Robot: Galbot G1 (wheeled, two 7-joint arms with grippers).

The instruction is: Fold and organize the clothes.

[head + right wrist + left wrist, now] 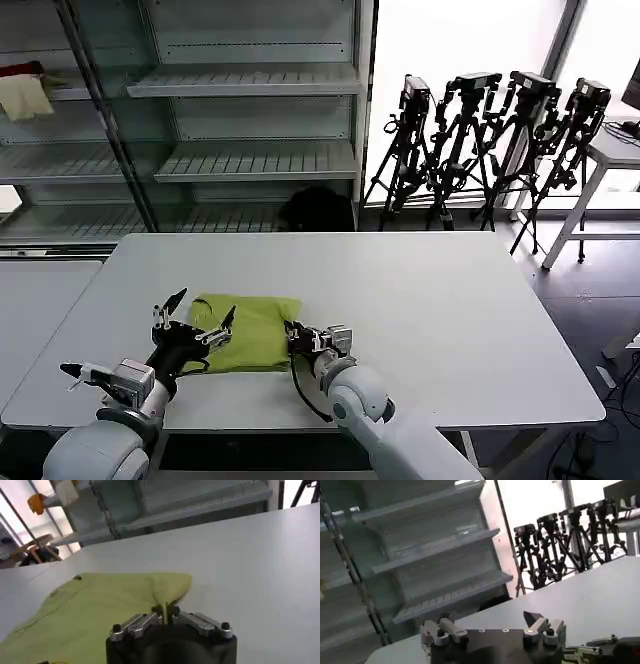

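While I watch from the head camera, the lime-green T-shirt [245,333] lies folded into a compact rectangle on the white table [420,300], near the front edge and a little left of centre. My left gripper [196,322] is at the shirt's nine o'clock side, fingers spread wide with nothing between them; one tip sits over the green cloth, the other out over bare table. My right gripper [299,335] is at the shirt's three o'clock side, and on the right wrist camera its fingers [150,621] are drawn together, pinching a thin fold at the shirt's edge. The rest of the fabric spreads flat away from that pinch. Behind the table stands a metal shelving unit [250,120].
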